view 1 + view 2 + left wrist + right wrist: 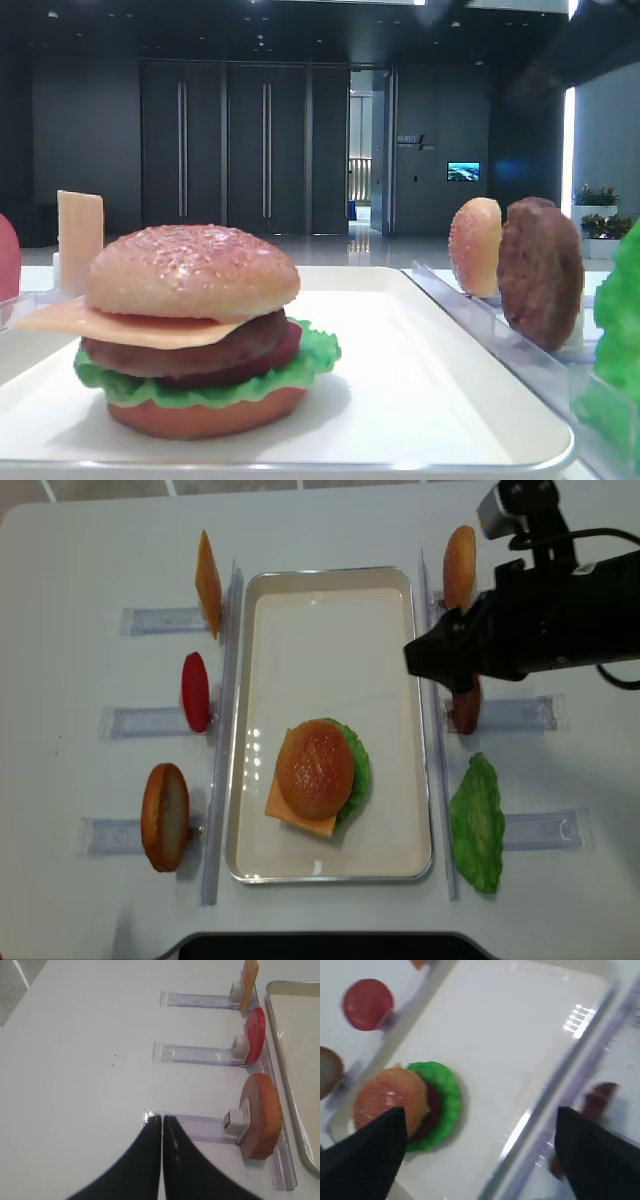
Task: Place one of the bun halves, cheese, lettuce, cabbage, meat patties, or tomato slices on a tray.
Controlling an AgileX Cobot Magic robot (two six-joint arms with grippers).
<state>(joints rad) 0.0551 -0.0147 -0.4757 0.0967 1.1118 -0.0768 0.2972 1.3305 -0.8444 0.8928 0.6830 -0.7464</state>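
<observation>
A stacked burger stands on the white tray [330, 865]. The speckled bun half [315, 767] tops it, over cheese [300, 818], a meat patty [180, 355], a tomato slice [287, 350], lettuce [358, 770] and a flat bun base [200, 415]. My right gripper [480, 1110] hangs open and empty above the tray's right rim, to the right of the burger; from above the right gripper [425, 660] sits beside the racked patty [465, 708]. My left gripper [162, 1119] is shut on nothing, over the table at the end of a clear rack.
Clear racks flank the tray. On the left stand a cheese slice [207, 583], a tomato slice [195, 692] and a flat bun [165, 815]. On the right are a paler bun [460, 567], the patty and a lettuce leaf [478, 825].
</observation>
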